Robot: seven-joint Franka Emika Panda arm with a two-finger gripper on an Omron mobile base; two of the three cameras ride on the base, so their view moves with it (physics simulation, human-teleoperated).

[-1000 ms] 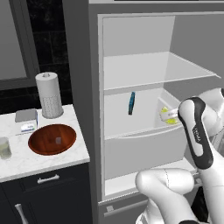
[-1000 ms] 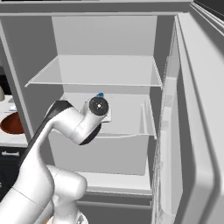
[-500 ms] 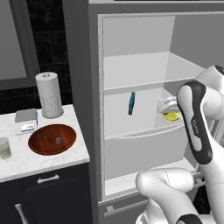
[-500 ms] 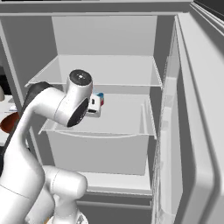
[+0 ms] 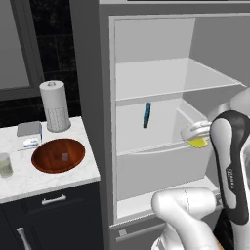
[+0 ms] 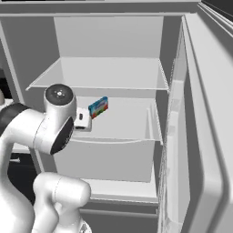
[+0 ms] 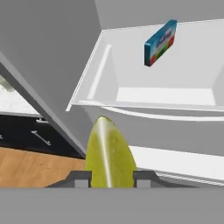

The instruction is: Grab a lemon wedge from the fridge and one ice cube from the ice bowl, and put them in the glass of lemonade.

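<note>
In your left base view, start at the far left: the small clear tumbler of pale yellow-green lemonade (image 5: pixel 5 165) stands at the edge of the white marble counter (image 5: pixel 29 178), and just right of it sits the wide, shallow, glossy reddish-brown ice bowl (image 5: pixel 58 155) with one pale cube inside; a white perforated cylinder (image 5: pixel 57 112) stands behind the bowl. Further right, the tall matte grey fridge (image 5: pixel 90 97) stands open, its white shelves bare but for a slim upright blue packet (image 5: pixel 147 114). At the right, beside the front rim of the white drawer, the two-finger gripper (image 5: pixel 197 138) carries the small bright yellow lemon wedge (image 5: pixel 198 142), though from here you cannot read the grip. The right base view gives you what that one hides: the packet's broad blue, red and green face (image 6: pixel 98 107), and the open fridge door (image 6: pixel 200 127) along the right. The hand view settles the hold: the dark fingertips (image 7: pixel 82 178) are pinched on either side of the wedge (image 7: pixel 109 155), whose long axis runs away from the hand, its pointed tip aimed toward the drawer front.
</note>
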